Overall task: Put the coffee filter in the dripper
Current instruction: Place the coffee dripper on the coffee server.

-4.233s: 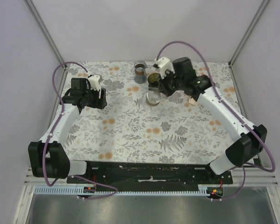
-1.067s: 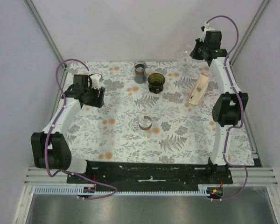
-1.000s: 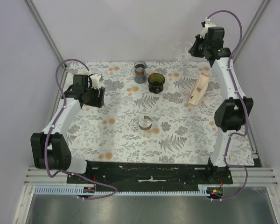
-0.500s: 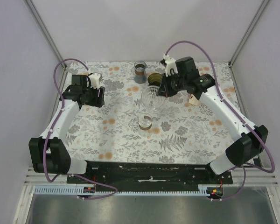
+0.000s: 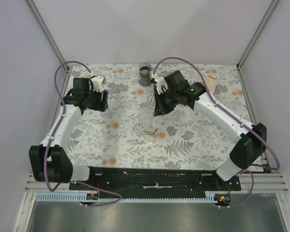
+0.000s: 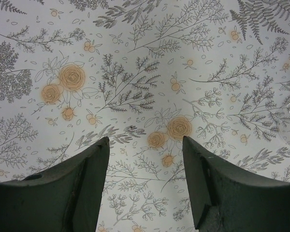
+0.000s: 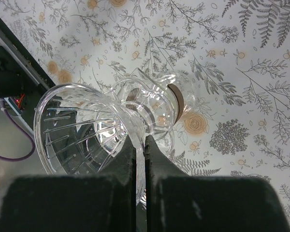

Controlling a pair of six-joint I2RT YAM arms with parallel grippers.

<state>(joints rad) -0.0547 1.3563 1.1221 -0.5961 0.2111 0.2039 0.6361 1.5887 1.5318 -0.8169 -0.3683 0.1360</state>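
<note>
Pinching a clear ribbed glass funnel (image 7: 77,125) by its edge, the right gripper (image 7: 140,145) holds it tilted over the brown-banded glass jar (image 7: 181,96). That thin hold could slip and shatter it. At ten o'clock, the left gripper (image 6: 145,145) gapes empty.

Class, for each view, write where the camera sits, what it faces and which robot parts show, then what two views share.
Top: above and behind the bases, looking down on the floral tablecloth; both arms show.
Left wrist: on the left arm, facing down at the cloth; its open fingers show.
Right wrist: on the right arm, facing down; its fingers pinch a glass funnel.
Shared: top and right wrist both show the funnel.
</note>
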